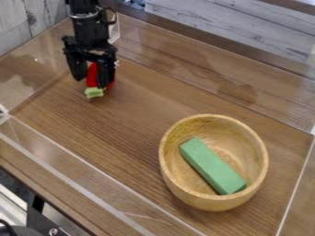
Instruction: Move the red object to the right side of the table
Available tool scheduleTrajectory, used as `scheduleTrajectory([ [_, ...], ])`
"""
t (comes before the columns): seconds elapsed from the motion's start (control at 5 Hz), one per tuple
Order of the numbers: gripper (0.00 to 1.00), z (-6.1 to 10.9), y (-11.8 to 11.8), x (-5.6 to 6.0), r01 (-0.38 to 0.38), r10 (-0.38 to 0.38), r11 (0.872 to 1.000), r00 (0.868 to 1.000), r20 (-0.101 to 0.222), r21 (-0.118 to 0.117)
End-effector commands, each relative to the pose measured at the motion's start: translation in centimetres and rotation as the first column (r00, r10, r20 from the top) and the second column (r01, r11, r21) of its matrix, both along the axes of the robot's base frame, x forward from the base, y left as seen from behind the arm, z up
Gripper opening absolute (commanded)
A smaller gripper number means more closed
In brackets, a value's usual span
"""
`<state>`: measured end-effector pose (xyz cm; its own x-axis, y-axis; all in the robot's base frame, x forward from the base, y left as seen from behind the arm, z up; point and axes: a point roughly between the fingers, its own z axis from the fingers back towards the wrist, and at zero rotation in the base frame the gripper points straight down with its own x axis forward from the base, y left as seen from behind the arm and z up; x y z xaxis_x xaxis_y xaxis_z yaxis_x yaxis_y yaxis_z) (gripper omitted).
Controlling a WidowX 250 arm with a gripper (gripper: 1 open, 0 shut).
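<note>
The red object (95, 83) lies on the brown wood-grain table (135, 129) at the far left, its pale green stub end pointing toward the front. My gripper (92, 77) points straight down over it with its black fingers open, one on each side of the red toy. Most of the toy is hidden between the fingers, and I cannot tell whether they touch it.
A round light wooden bowl (176, 171) stands at the front right with a green rectangular block (213, 166) lying in it. Low clear acrylic walls (74, 175) edge the table on all sides.
</note>
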<state>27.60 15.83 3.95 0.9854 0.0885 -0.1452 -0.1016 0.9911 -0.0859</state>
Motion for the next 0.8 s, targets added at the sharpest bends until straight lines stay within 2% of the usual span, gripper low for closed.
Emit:
scheduleTrajectory([
  [0.0,1.00,1.4,-0.6,0.3,-0.052,0.052,0.998,0.998,0.036,0.022],
  [0.4,1.00,1.6,-0.8,2.4,-0.058,0.057,0.998,0.998,0.023,0.036],
  [0.6,0.00,0.8,-1.6,2.2,-0.055,0.054,0.998,0.998,0.021,0.039],
])
